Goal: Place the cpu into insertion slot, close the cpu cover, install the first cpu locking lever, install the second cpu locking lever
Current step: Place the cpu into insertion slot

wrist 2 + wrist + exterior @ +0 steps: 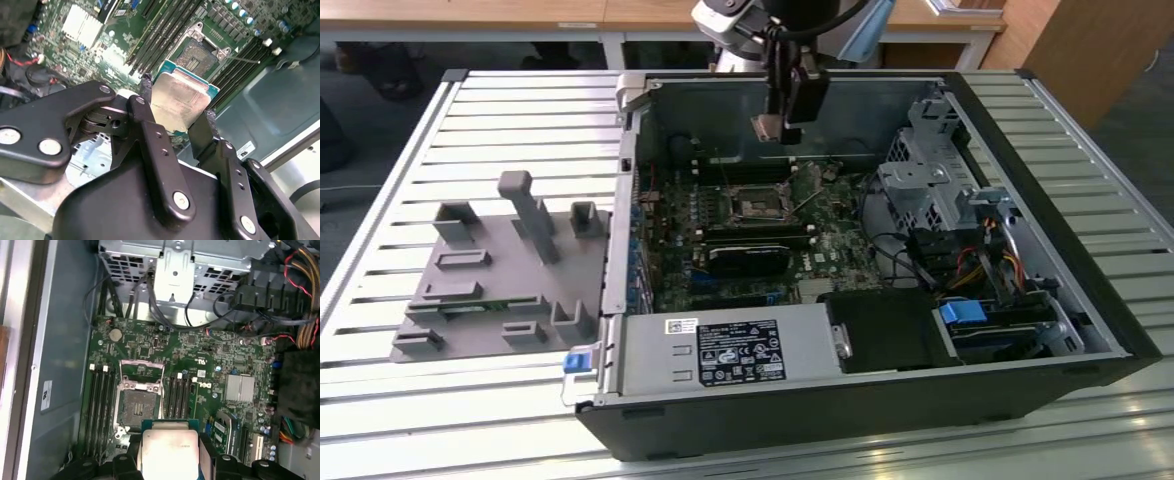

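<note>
Second wrist view: cpu [182,100] pinched by its edges in gripper [178,100], held above the board, not seated. Slot [197,56] bare, just past the cpu; first wrist view shows cover [142,371] flipped open.

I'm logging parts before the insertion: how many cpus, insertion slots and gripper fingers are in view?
cpu, held between the fingers: 1
insertion slot, empty: 1
fingers: 2
Total: 4
</note>
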`<control>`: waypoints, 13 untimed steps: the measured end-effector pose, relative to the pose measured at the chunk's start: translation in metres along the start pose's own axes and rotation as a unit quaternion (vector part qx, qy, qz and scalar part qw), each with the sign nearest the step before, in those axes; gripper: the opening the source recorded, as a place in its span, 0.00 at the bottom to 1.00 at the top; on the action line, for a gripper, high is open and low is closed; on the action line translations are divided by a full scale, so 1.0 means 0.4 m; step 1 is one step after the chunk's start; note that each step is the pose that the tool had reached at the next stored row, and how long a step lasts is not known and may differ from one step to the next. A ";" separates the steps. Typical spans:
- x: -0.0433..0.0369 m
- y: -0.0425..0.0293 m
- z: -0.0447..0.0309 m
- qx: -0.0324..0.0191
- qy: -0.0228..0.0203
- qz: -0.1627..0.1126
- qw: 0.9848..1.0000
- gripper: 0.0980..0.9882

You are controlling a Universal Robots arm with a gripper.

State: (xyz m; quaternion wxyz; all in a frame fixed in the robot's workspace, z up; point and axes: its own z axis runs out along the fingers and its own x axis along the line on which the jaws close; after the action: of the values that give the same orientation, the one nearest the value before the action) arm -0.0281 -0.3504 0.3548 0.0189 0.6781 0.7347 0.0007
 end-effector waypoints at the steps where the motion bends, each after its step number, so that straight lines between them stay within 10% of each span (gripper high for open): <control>1: 0.000 0.000 0.001 0.000 0.000 0.007 1.000 0.50; 8: 0.000 0.000 0.013 -0.015 -0.004 0.022 1.000 0.50; 13: 0.003 -0.001 0.031 -0.016 -0.005 0.022 1.000 0.50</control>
State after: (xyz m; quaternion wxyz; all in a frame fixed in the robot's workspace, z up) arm -0.0282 -0.3494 0.3425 0.0334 0.6937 0.7194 0.0098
